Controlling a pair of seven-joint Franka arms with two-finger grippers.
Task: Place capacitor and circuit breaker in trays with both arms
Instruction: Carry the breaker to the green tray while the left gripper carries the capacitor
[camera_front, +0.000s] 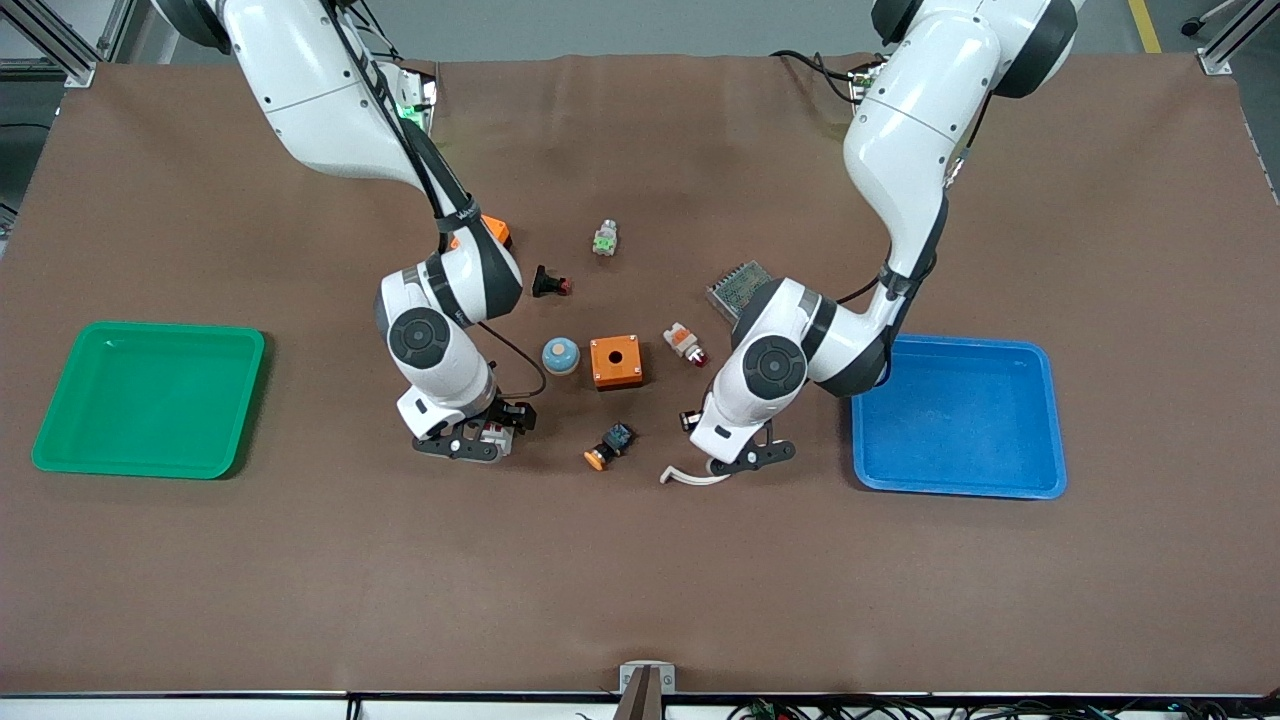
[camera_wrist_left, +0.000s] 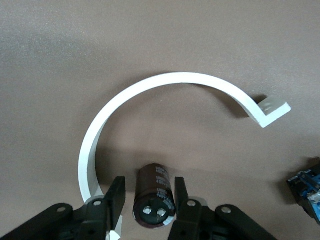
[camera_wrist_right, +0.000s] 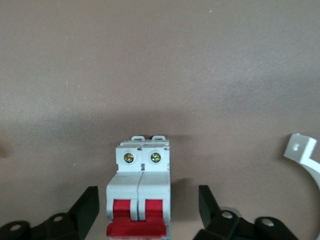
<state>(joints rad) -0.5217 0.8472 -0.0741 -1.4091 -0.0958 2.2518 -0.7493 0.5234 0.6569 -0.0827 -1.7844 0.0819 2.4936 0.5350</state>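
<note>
Capacitor (camera_wrist_left: 155, 196) between open left pincer (camera_wrist_left: 148, 200), circuit breaker (camera_wrist_right: 141, 192) (red levers) between wide right pincer (camera_wrist_right: 148, 210).

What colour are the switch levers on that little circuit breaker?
Red, on the white-grey circuit breaker; clearest in the right wrist view.

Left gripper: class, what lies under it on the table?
Under the left gripper, between its open jaws, lies the capacitor, partly ringed by a white curved bracket. The bracket's near end is covered by one jaw.
</note>
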